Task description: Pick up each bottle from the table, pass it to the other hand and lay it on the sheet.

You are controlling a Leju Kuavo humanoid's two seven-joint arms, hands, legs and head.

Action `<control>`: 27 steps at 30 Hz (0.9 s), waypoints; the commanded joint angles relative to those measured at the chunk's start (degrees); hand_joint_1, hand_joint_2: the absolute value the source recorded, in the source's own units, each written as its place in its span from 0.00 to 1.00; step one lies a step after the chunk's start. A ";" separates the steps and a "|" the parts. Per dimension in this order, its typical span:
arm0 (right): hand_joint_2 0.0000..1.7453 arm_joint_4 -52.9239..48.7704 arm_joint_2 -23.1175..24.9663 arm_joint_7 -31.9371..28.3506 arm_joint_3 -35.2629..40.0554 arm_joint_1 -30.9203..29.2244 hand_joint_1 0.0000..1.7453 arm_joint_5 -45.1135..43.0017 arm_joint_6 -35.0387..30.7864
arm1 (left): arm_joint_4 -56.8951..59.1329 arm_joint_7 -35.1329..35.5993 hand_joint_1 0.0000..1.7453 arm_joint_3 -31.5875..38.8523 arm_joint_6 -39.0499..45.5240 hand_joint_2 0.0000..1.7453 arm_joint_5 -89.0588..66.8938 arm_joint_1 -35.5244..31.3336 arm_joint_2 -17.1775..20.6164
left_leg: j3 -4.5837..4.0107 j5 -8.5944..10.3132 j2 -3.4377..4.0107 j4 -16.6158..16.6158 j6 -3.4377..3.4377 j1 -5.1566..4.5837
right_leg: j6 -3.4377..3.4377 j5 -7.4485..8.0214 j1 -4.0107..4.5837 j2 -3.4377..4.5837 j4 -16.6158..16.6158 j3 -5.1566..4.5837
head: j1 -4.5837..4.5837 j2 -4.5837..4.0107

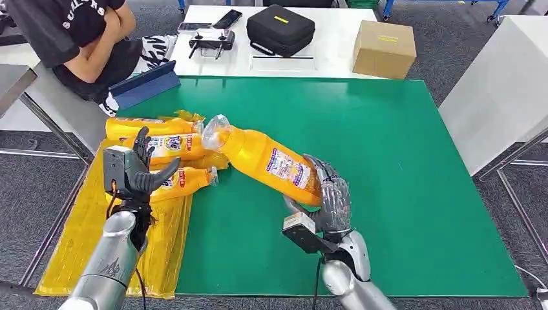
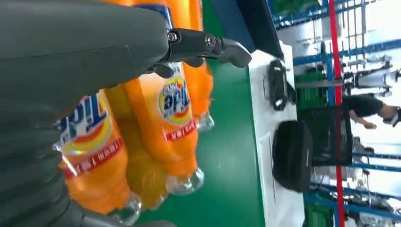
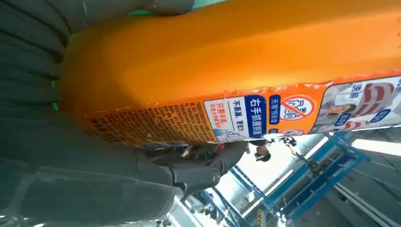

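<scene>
Currently the right hand (image 1: 328, 197) grips the base of a large orange plastic bottle (image 1: 265, 157), tilting its clear neck toward the left hand (image 1: 139, 169), which waits open-fingered over three like bottles (image 1: 169, 147) on the yellow sheet (image 1: 81, 236), probably for the handover.

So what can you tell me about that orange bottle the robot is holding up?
The held bottle is orange plastic with a clear cap end and a printed blue-and-white label. The right robot hand grips its base, tilting it so the cap points toward the three bottles lying on the yellow sheet, above the green mat.
</scene>
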 commanded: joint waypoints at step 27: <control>1.00 39.04 11.77 -13.65 -6.21 -26.11 1.00 -11.89 -0.85 | -13.98 7.59 0.00 -17.30 -0.53 1.00 2.22 -7.42 3.45 | 0.17 -0.07 0.05 0.08 -0.27 0.07 | -0.17 -0.08 0.06 0.03 0.06 0.17 | 0.00 0.00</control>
